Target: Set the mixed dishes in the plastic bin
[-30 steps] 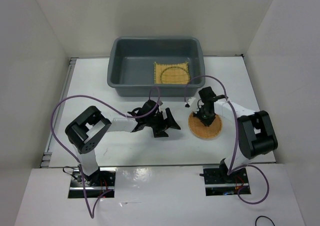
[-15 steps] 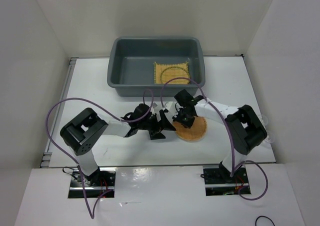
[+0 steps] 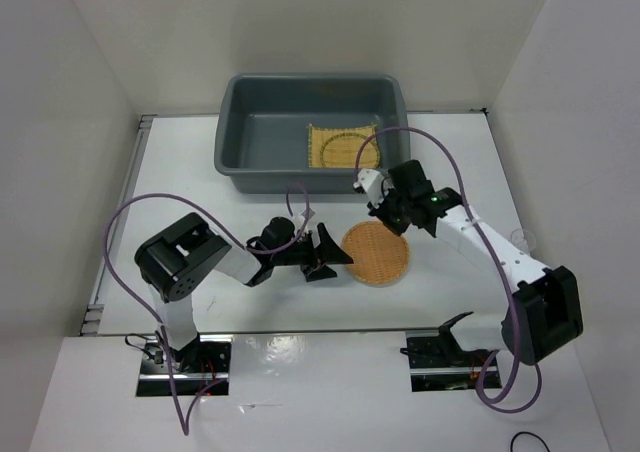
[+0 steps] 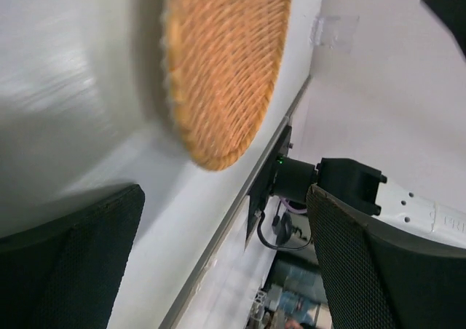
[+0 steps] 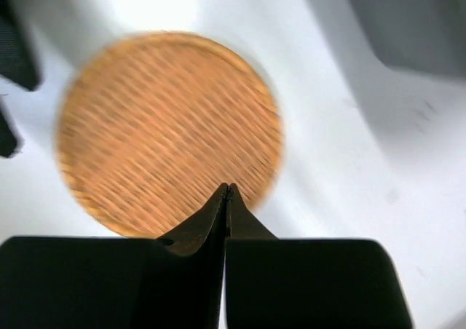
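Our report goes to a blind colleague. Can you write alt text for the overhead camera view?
An orange-brown woven disc lies flat on a white table, with the left tool open beside it and the right tool shut near its far edge. Behind, a dark grey plastic bin holds a square yellow mat.

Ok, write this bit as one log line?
left pincer open; right pincer shut; orange disc on table; square mat in bin

White links (image 3: 470, 234), black joints (image 3: 180, 262); left pincer (image 3: 334, 255), right pincer (image 5: 227, 191) black; purple cables (image 3: 112, 234).
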`<state>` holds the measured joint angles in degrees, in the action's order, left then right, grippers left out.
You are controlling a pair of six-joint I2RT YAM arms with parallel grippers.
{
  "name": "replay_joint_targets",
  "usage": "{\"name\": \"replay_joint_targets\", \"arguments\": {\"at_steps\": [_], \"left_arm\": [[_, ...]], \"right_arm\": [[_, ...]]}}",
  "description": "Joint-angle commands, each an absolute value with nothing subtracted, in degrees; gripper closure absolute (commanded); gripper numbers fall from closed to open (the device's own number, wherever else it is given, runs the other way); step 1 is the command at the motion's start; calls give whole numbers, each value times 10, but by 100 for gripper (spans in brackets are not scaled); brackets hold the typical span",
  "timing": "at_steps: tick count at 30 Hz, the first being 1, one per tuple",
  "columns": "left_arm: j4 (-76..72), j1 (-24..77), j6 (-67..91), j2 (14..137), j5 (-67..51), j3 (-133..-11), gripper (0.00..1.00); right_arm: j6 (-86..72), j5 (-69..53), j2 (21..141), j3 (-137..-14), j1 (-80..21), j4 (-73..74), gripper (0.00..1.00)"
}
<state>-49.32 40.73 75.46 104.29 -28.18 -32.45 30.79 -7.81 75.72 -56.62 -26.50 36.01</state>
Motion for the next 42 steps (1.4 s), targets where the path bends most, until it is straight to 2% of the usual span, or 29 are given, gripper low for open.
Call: {"name": "replay_joint_targets", "arguments": {"at_steps": [1, 10, 13, 23, 29, 30, 31, 37, 38, 39, 42], "left_arm": [[-496, 428, 719, 1101, -288, -351, 0], [-523, 428, 729, 1157, -288, -389, 0], [-547, 433, 742, 1188, -306, -410, 0], [-580, 433, 752, 1220, -301, -421, 18], [-569, 439, 745, 1230, -308, -432, 38], [-546, 439, 737, 1225, -308, -437, 43], [-539, 439, 737, 1225, -308, -442, 53], [-491, 439, 719, 1203, -308, -442, 81], [-475, 439, 719, 1197, -316, -442, 93], [-455, 439, 711, 1174, -316, -442, 99], [-343, 444, 676, 1099, -316, -461, 100]], "right_arm": [[329, 0, 745, -536, -236, 379, 100], [353, 38, 721, -429, -192, 374, 100], [353, 38, 763, -429, -178, 369, 100], [324, 0, 948, -466, -149, 318, 100], [319, -11, 967, -473, -149, 313, 100], [319, -19, 958, -473, -149, 313, 100], [319, -19, 958, -473, -149, 313, 100], [314, -14, 922, -473, -142, 308, 100], [314, -6, 912, -478, -142, 313, 100], [306, 3, 901, -478, -137, 320, 100], [278, 67, 838, -494, -137, 332, 100]]}}
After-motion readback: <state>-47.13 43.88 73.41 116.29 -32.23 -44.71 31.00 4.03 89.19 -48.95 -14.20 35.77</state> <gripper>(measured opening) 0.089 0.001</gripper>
